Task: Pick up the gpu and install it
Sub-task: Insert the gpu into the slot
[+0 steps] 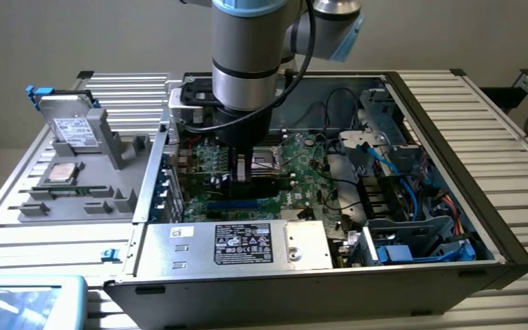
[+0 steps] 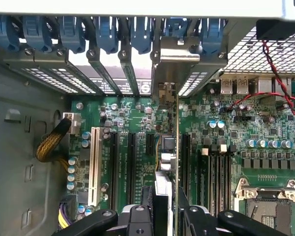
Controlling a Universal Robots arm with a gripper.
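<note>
Plain grey wall (image 1: 80, 34) behind; slatted aluminium table (image 1: 470, 117), even light.

Here's the arm (image 1: 245, 55), a thick silver-grey tube, smooth and rounded; a pale blue ring caps it up top, and a matching blue cover (image 1: 345, 38) sits on the joint beside it; a thin black band (image 1: 245, 72) circles the tube lower down; a black cable (image 1: 308, 41) trails along its side; below that, the wrist (image 1: 236, 127) goes all black; close in, the jaws are black too, blocky links with rounded ends, each pinned by bright silver screws (image 2: 107, 213).
</note>
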